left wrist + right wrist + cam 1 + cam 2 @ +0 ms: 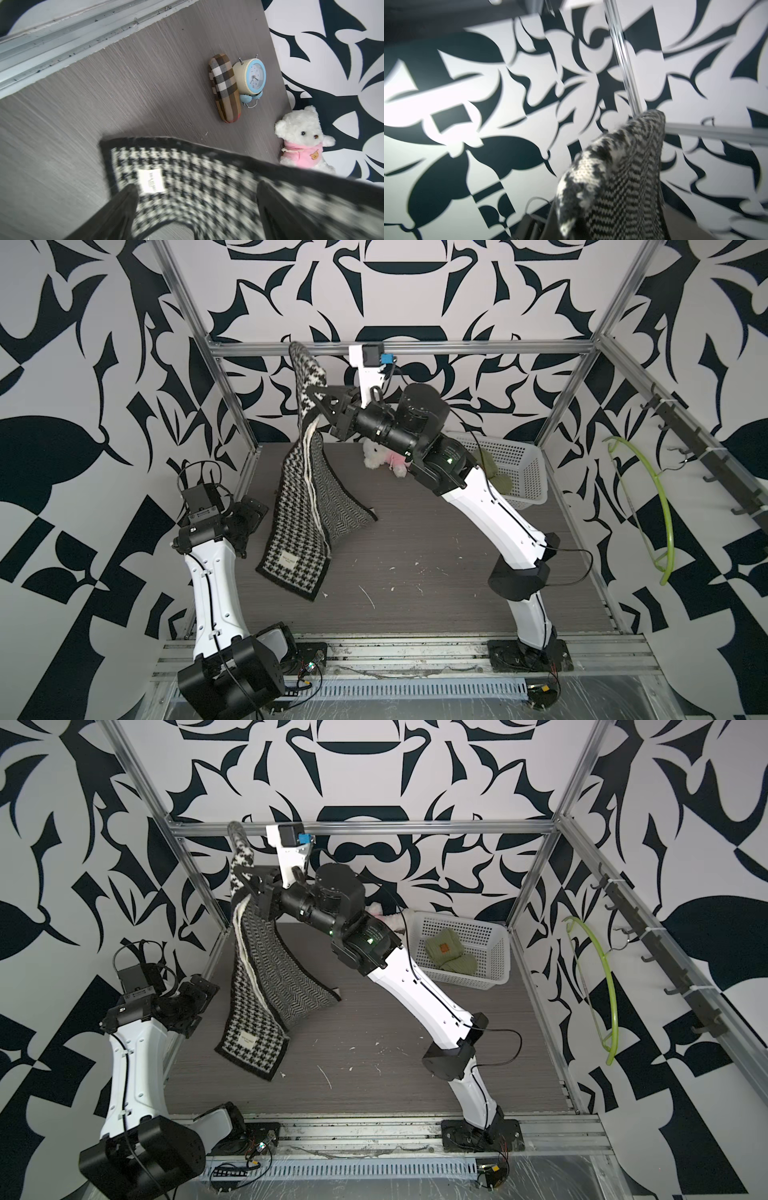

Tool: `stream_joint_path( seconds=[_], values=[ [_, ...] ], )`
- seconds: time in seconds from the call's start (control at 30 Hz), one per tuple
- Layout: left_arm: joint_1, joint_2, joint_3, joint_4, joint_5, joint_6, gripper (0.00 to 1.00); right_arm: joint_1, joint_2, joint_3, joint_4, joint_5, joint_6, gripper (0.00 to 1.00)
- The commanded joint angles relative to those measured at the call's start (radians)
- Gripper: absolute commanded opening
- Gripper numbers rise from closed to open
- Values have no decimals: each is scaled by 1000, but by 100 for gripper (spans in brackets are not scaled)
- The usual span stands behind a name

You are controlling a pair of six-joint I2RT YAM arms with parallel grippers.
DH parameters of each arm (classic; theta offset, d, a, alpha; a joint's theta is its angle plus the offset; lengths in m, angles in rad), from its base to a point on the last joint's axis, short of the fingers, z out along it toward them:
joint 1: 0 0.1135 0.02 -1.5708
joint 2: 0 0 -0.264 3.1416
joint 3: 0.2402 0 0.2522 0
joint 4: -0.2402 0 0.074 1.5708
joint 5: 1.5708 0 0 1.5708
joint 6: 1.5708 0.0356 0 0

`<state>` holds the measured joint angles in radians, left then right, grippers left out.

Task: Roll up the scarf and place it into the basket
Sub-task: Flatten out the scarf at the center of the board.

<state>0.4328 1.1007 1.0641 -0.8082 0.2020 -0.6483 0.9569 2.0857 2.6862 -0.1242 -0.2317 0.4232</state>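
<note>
In both top views the right gripper (319,400) was clamped on the houndstooth scarf (297,506) close to its upper end. It was raised high, well apart from the white basket (524,485). The scarf hung twisted, and its labelled end hung above the table (415,539), farther from the basket than the pinch. The left gripper (248,516) stood just beside that end, jaws apart and, as far as we could tell, holding nothing. The basket held a green knitted piece (449,959), and a white teddy bear (379,456) sat just beside it.

In the left wrist view the fingers (116,212) were spread wide, with the labelled end blurred beyond them. The basket was out of that view.

In the right wrist view the scarf's upper end flopped past the pinch. Again the basket was not in view.

We judged the step to be straightening the scarf before rolling. To do it well, we would keep the pinch firm and let the twist fall out. We would then lower the scarf flat, away from the basket, and have the left gripper pin the labelled end so the roll starts square
</note>
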Motion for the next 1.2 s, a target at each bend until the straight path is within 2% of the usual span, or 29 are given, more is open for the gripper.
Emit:
stream_joint_path(
  seconds=[0.0,0.1,0.2,0.33,0.4,0.47,0.53,0.6,0.67,0.73,0.77,0.8,0.83,0.9,0.97,1.13,1.17],
  values=[
    [2,0,-13,17,33,0,94,-23,-15,73,252,-88,95,0],
    [2,-5,-15,17,35,-1,94,-87,-52,-46,389,-127,243,0],
    [3,-3,-22,22,42,1,94,-126,-200,-341,473,-104,287,0],
    [3,4,-15,28,57,2,94,-139,-436,-704,355,22,228,0],
    [3,2,-12,27,59,-1,94,-154,-600,-968,290,136,231,0],
    [3,2,-17,35,75,-10,93,-166,-792,-1212,136,327,213,0],
    [3,6,-33,65,120,-10,92,-162,-982,-1409,-99,574,229,0],
    [1,12,-49,99,195,-8,89,-165,-1114,-1505,-376,757,312,0],
    [-14,7,-53,109,234,4,88,-164,-1221,-1576,-606,866,390,0],
    [-41,-5,-54,101,245,22,88,-166,-1292,-1624,-884,968,574,0],
    [-50,-8,-56,99,254,28,88,-167,-1310,-1642,-997,990,646,9],
    [-49,-9,-60,99,262,35,88,-171,-1315,-1654,-1116,1008,742,30],
    [-85,-9,-62,98,261,40,88,-172,-1304,-1657,-1182,1019,767,42],
    [-103,-5,-67,95,259,54,88,-173,-1252,-1637,-1214,1025,760,58],
    [-132,3,-67,95,245,69,88,-173,-1169,-1618,-1129,992,653,73],
    [-189,9,-45,66,210,83,88,-167,-885,-1520,-1009,836,466,77],
    [-194,6,-48,67,208,82,88,-162,-850,-1522,-949,766,414,77]
  ],
)
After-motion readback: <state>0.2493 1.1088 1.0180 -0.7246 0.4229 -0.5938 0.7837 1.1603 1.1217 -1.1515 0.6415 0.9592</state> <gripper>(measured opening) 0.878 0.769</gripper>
